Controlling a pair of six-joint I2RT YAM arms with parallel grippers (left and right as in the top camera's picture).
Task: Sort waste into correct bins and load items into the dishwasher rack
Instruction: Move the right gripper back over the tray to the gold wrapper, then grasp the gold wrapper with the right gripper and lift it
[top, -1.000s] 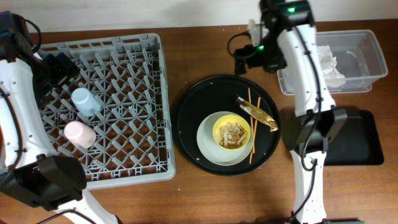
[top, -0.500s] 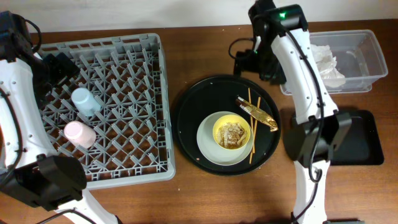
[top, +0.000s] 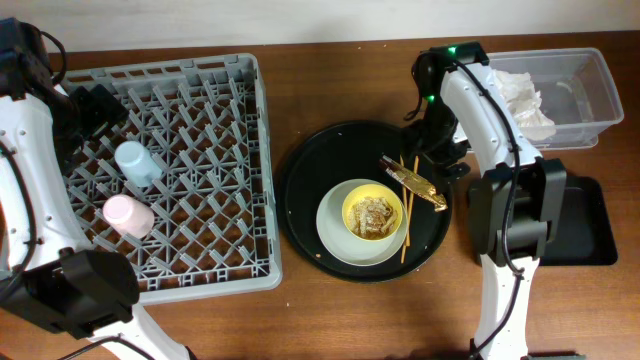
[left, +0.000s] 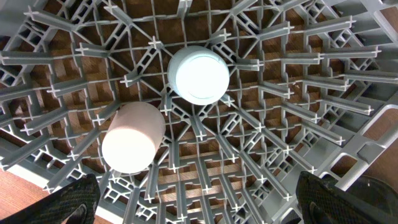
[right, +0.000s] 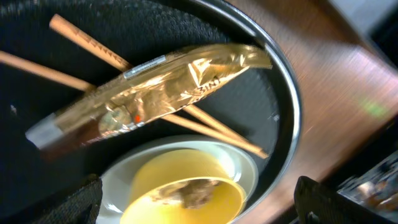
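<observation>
Wrapper, gold-brown, lies across two wooden chopsticks on the round black tray, just beside the pale plate carrying the yellow bowl of food scraps. Right gripper hangs directly above it, jaws spread wide, holding nothing. Left gripper is likewise spread and empty over the dishwasher rack, where blue cup and pink cup sit side by side; crumpled napkins lie in the clear tub.

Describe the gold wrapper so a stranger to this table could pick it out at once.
Find the round black tray to the right of the grey rack. In its far right part, beside the plate holding the yellow bowl, the wrapper lies slantwise over two wooden chopsticks. It is the only shiny, crinkled gold thing there.
</observation>
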